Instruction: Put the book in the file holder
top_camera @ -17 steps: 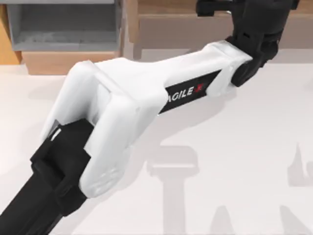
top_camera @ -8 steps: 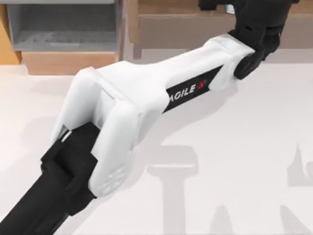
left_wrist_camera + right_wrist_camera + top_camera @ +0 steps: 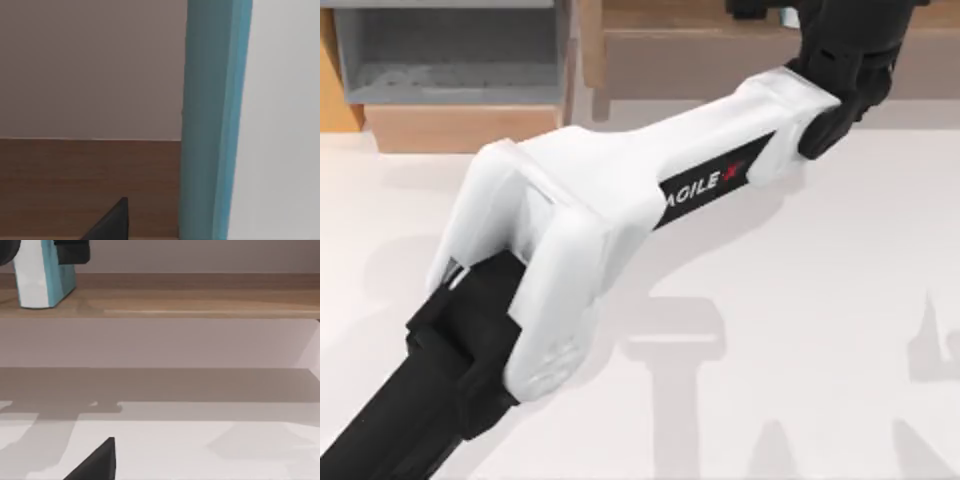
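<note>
One file holder sits at the table's far left, grey inside, wood front lip, orange-tan side. You can see its grey floor and back wall in the top view. Just to its right is one long brown shelf. One book stands upright on that shelf, teal cover with a white edge facing the right wrist view, well apart from the holder. Your left arm stretches across the table to the shelf. The left gripper is open around the book's top, with black parts on both sides. The right gripper is low over the table facing the shelf, and you cannot tell its state.
</note>
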Tool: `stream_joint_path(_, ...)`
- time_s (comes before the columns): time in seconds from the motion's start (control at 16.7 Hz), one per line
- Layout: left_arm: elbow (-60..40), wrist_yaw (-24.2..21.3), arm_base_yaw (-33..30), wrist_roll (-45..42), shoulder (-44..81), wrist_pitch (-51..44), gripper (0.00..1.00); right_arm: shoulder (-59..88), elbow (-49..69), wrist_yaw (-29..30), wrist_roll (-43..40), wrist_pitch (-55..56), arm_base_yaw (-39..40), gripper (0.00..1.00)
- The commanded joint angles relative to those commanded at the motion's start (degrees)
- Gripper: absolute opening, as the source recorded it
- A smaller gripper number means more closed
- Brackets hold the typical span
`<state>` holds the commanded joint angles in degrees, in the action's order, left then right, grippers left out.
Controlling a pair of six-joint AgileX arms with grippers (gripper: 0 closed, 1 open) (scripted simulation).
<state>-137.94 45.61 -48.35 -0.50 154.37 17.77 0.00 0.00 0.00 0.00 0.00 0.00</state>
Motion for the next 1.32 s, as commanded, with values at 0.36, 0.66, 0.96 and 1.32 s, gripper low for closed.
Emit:
stream_joint_path(0.36, 0.0, 0.0, 0.0, 0.0, 0.0, 0.0, 0.32, 0.0, 0.0, 0.0, 0.0, 0.0, 0.0, 1.00)
stream_joint_path(0.66, 0.0, 0.0, 0.0, 0.0, 0.0, 0.0, 0.00, 0.0, 0.0, 0.0, 0.0, 0.0, 0.0, 1.00)
stream_joint_path(0.96, 0.0, 0.0, 0.0, 0.0, 0.0, 0.0, 0.00, 0.0, 0.0, 0.0, 0.0, 0.0, 0.0, 1.00)
stream_joint_path(1.32, -1.4, 0.0, -0.3, 0.0, -0.1, -1.5, 0.00, 0.0, 0.0, 0.0, 0.0, 0.0, 0.0, 1.00)
